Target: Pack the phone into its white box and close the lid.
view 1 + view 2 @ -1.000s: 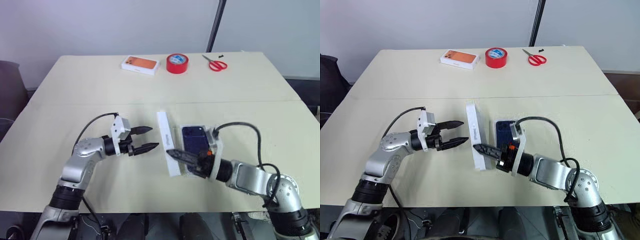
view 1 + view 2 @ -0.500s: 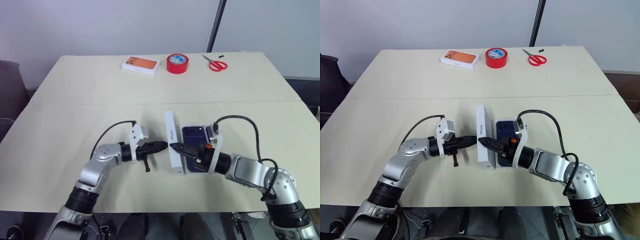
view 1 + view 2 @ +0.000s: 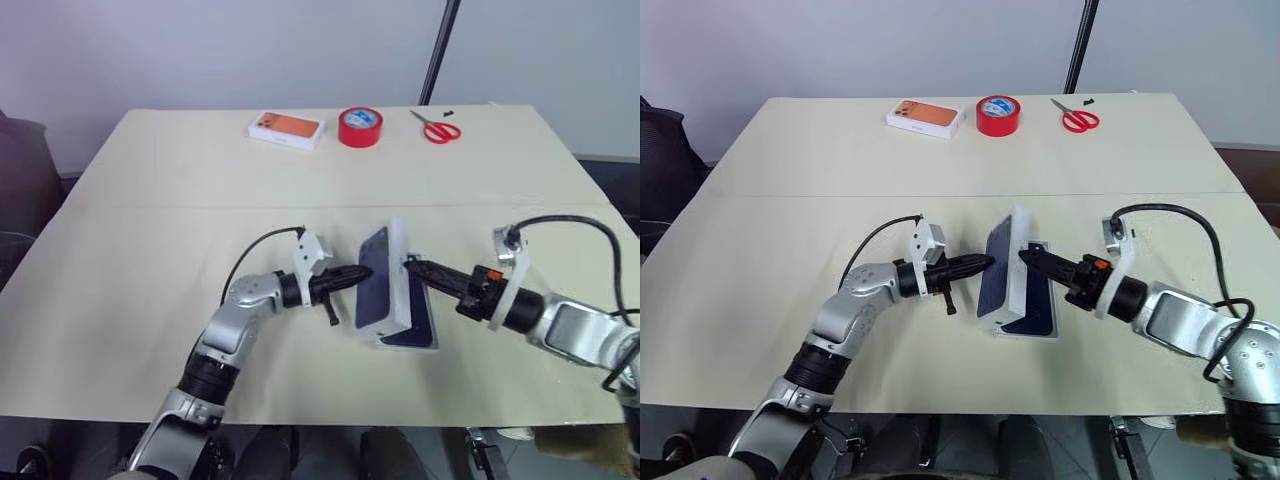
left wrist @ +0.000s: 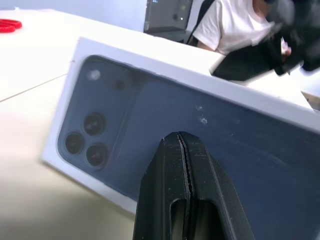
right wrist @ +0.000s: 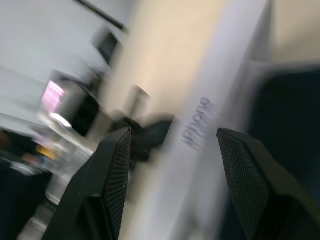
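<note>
The lid (image 3: 378,282) stands on its long edge and leans to the right over the phone (image 3: 418,326), its dark blue phone picture (image 4: 200,120) facing left. The phone lies flat in the white box, whose thin rim (image 3: 398,345) shows at the near end. My left gripper (image 3: 358,272) is shut, its tip against the lid's printed face. On the lid's other side, my right gripper (image 3: 412,266) is open, its tips close to the lid's rim and holding nothing. The right wrist view looks past its spread fingers (image 5: 117,165) at the lid's lettered side (image 5: 200,125).
At the table's far edge lie a white box with an orange phone picture (image 3: 285,128), a red tape roll (image 3: 360,126) and red scissors (image 3: 436,129). A black pole (image 3: 440,50) rises behind. A person in a white shirt (image 4: 235,25) sits beyond the table.
The lid has tipped from upright to leaning right over the phone. My left gripper shut and pushed right against it. My right gripper drew back to the right and opened.
</note>
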